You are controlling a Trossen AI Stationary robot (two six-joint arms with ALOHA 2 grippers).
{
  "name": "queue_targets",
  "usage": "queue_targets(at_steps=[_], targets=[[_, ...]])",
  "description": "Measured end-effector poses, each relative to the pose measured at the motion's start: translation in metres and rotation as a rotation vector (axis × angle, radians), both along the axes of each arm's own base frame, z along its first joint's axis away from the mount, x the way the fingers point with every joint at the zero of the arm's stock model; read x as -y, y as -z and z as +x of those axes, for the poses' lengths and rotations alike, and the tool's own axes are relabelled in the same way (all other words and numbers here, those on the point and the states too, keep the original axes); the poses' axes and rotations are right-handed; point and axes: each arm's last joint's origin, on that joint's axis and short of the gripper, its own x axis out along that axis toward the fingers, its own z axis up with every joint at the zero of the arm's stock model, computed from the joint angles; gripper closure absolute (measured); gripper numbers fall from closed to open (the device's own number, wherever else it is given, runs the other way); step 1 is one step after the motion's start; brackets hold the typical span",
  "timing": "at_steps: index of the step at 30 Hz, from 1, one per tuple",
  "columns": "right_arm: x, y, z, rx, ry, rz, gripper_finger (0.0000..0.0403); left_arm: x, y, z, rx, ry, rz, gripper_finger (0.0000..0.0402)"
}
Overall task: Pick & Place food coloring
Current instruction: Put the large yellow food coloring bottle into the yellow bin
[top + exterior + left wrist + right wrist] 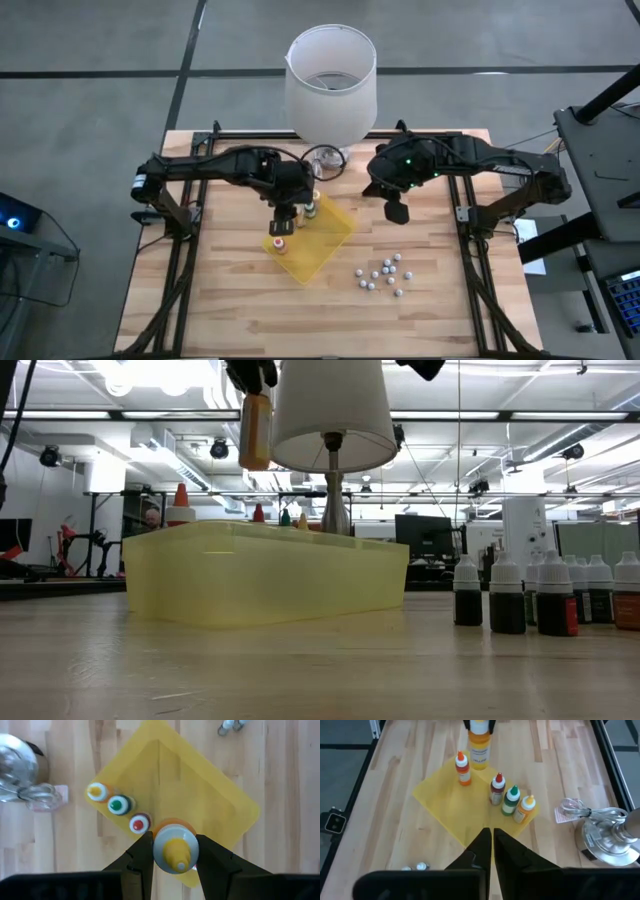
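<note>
— Holding anything, are you?
— Your left pincer (172, 851) clamps an orange bottle (479, 747) upright, cap up, above the yellow tray (322, 245) at its 9 o'clock corner. Your right pincer (492, 840) is closed, empty.

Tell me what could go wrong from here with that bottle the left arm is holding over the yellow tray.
1. The left gripper holds the yellow bottle well above the tray. Released from that height, the tall narrow bottle would likely tip or bounce out.
2. The orange-capped bottle and the red-capped bottle stand close by in the tray. A slightly off descent could knock one over, and the red one could topple its row.
</note>
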Motion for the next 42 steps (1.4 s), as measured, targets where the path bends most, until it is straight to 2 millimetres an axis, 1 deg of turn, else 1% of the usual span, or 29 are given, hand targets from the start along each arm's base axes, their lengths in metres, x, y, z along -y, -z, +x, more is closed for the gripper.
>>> queue_targets(at_steps=[4, 7, 11, 17, 20, 28, 32, 42], targets=[[0.000, 0.000, 0.000, 0.001, 0.002, 0.002, 0.0394, 0.009, 0.006, 0.000, -0.021, 0.029, 0.001, 0.0305], [0.000, 0.001, 0.001, -0.006, 0.008, 0.009, 0.0394, 0.011, 0.011, 0.000, -0.033, 0.037, -0.003, 0.0305], [0.000, 0.005, 0.004, -0.020, 0.018, 0.021, 0.0394, 0.011, 0.021, -0.003, -0.058, 0.039, -0.006, 0.0305], [0.000, 0.007, 0.004, -0.027, 0.020, 0.023, 0.0394, 0.010, 0.029, -0.011, -0.003, 0.051, -0.016, 0.0305], [0.000, 0.007, 0.004, -0.026, 0.020, 0.023, 0.0394, 0.009, 0.037, -0.013, -0.014, 0.055, -0.017, 0.0305], [0.000, 0.007, 0.004, -0.025, 0.038, 0.042, 0.0394, 0.010, 0.070, -0.012, -0.063, 0.066, -0.012, 0.0305], [0.000, 0.007, 0.004, -0.025, 0.046, 0.050, 0.0394, 0.008, 0.082, -0.011, -0.071, 0.052, 0.025, 0.0305], [0.000, 0.006, 0.005, -0.023, 0.056, 0.059, 0.0394, 0.004, 0.093, -0.009, -0.056, 0.019, 0.045, 0.0305]])
